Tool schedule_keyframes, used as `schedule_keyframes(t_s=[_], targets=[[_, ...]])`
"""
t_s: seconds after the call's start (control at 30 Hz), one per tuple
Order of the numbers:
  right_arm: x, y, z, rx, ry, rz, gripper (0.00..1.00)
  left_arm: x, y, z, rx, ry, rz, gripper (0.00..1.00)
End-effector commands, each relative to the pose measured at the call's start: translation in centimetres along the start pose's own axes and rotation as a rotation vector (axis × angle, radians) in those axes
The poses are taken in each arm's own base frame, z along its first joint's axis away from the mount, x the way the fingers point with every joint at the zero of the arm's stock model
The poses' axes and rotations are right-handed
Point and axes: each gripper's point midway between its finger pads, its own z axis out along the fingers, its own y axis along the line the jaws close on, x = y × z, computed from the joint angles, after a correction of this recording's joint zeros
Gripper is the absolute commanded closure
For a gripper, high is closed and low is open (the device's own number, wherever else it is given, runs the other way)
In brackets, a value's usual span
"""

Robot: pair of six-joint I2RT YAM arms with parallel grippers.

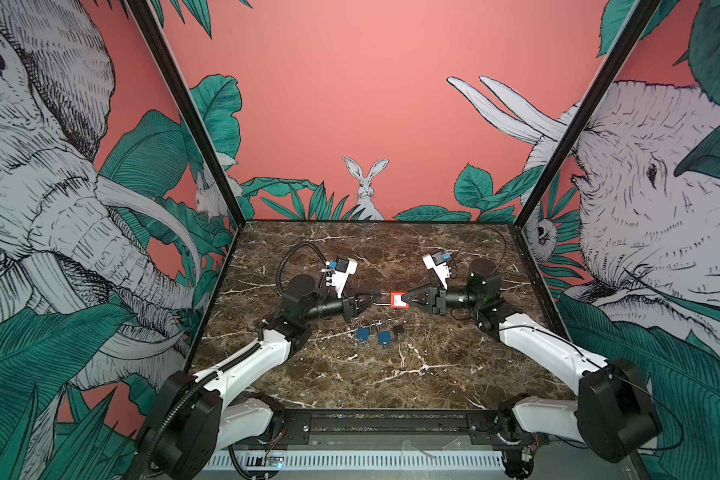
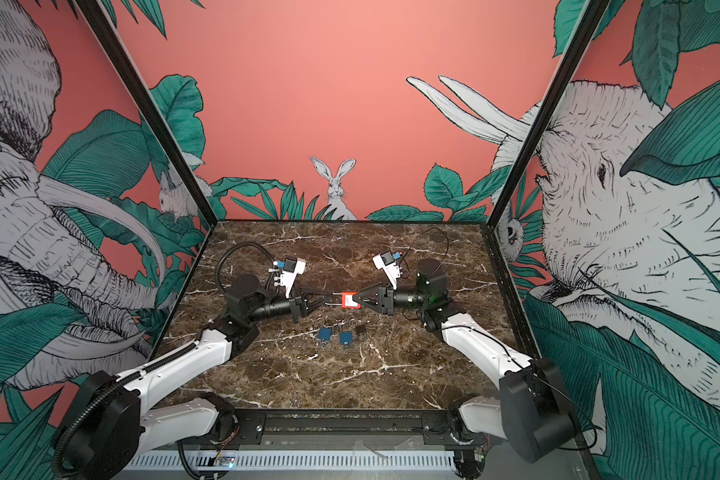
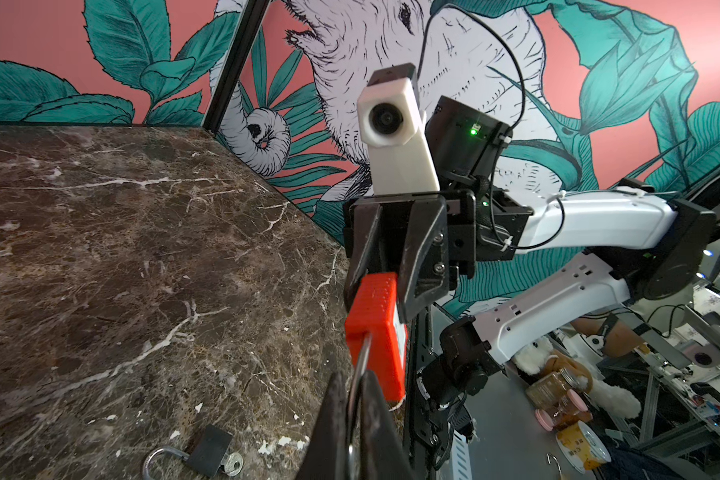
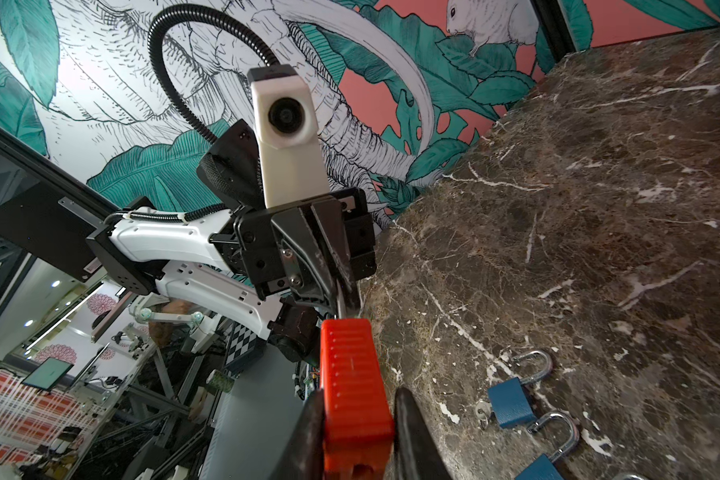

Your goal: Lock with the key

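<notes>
Dark marble worktop walled by jungle murals; a red padlock is held above its middle.
The right gripper clamps the ribbed plastic body and the left gripper is pinched on the steel shackle. The long axis is level, shackle towards the left edge. Likely light and rigid; the shackle looks slick, so the body's flat sides grip best.

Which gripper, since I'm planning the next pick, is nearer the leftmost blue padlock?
Left. The left gripper hovers just behind the leftmost blue padlock, jaws shut on the shackle of the red lock; the right gripper sits farther right, gripping its body.
</notes>
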Motion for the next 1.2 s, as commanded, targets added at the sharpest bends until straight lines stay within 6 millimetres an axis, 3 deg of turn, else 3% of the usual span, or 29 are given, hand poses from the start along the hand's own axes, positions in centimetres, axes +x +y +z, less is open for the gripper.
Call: schedule_keyframes(t_s=[0.0, 0.13, 0.27, 0.33, 0.47, 0.6, 0.9, 1.17], targets=[[-2.2, -0.9, 1.2, 0.032, -0.066, 0.072, 1.00, 0.2, -5.2, 0.6, 0.182, 0.039, 0.139, 1.00], [-1.9, -1.1, 1.2, 0.048, -0.059, 0.066, 1.00, -0.3, -4.7, 0.8, 0.156, 0.031, 0.133, 1.00], [-1.4, -1.9, 0.8, 0.082, -0.053, 0.106, 1.00, -0.4, -2.6, 1.1, 0.030, 0.047, 0.115, 1.00], [-1.1, -2.5, 0.3, 0.105, -0.055, 0.130, 1.00, -0.7, -1.9, 1.0, -0.005, 0.031, 0.114, 0.88], [-0.2, -4.0, -0.9, 0.166, -0.066, 0.206, 1.00, -2.0, 0.2, 0.3, -0.072, -0.020, 0.089, 0.53], [0.5, -4.9, -1.5, 0.201, -0.075, 0.243, 1.00, -2.7, 2.1, -0.9, -0.132, -0.072, 0.081, 0.37], [-0.6, -3.4, -1.6, 0.139, -0.125, 0.215, 1.00, -1.7, 3.2, 0.5, -0.056, -0.045, -0.025, 0.38], [-1.6, -2.3, -1.6, 0.109, -0.141, 0.180, 1.00, -2.1, 3.2, 1.2, -0.015, -0.045, -0.056, 0.42]])
